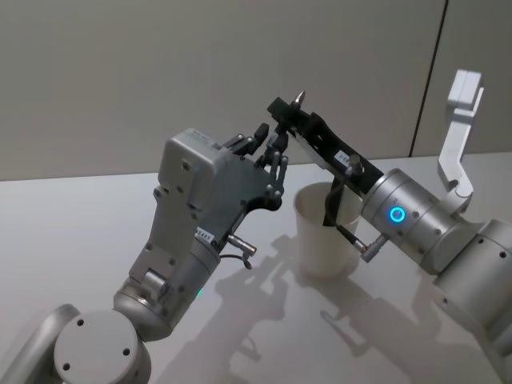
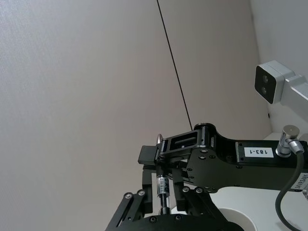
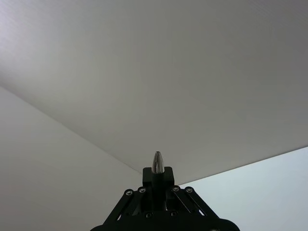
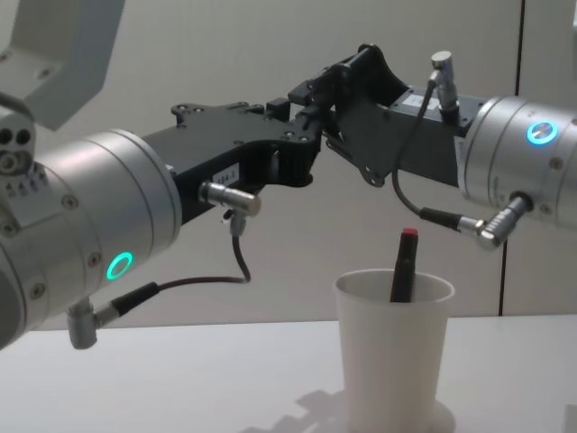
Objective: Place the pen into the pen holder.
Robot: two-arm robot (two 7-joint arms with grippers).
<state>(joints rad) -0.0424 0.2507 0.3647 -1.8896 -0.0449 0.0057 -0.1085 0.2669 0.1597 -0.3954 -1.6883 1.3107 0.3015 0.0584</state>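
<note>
Up in the air, above the pen holder (image 1: 318, 240) and a little to its left, the two grippers meet nose to nose with the pen (image 1: 298, 98) between them. The right gripper (image 1: 288, 110) reaches in from the right and is clenched on the pen: in the right wrist view the pen's silver tip (image 3: 157, 161) pokes out just past the pressed-together ends of that gripper (image 3: 157, 177). The left gripper (image 1: 270, 146) comes up from the near left. In the left wrist view the pen's barrel (image 2: 162, 188) runs from it into the right gripper (image 2: 161, 150), but the left gripper is opening and merely flanks the barrel. The pen holder, a white paper cup (image 4: 392, 361), stands upright on the pale table (image 1: 80, 224). A second pen (image 4: 403, 262), dark with a red end, leans inside it, and its top rises above the rim.
</note>
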